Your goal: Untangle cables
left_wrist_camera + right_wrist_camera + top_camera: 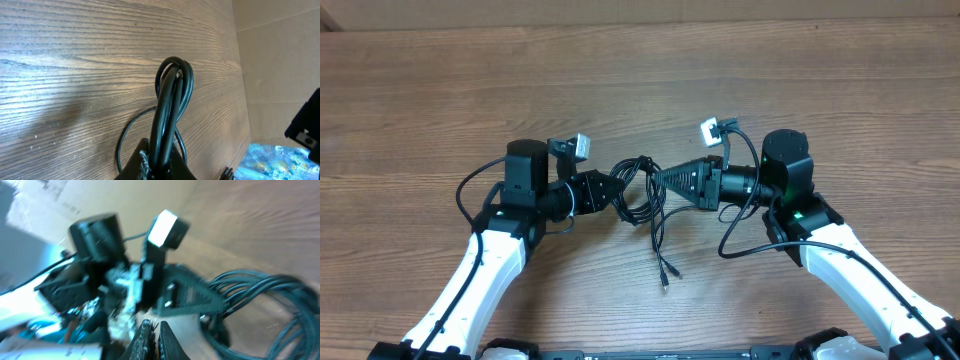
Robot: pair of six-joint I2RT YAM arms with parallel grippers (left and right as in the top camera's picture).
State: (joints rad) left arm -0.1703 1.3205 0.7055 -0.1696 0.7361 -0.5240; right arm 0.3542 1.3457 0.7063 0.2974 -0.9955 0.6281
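The cables [642, 205] are a loose bundle of thin black cords in the middle of the table, between my two grippers. Two plug ends [666, 277] trail toward the front edge. My left gripper [618, 192] comes in from the left and is shut on the bundle. In the left wrist view a tight loop of the cables [172, 95] stands up out of the left gripper [159, 162]. My right gripper [655, 174] points left, its tip at the bundle's upper right. In the blurred right wrist view this right gripper [156, 332] is shut with no cord showing between its fingers. The cables [260, 287] fan out to its right.
The wooden table [640, 70] runs wide behind and to both sides. Thicker black arm wires [735, 235] loop beside the right arm, and another [470, 190] beside the left arm. The two grippers stand tip to tip, very close together.
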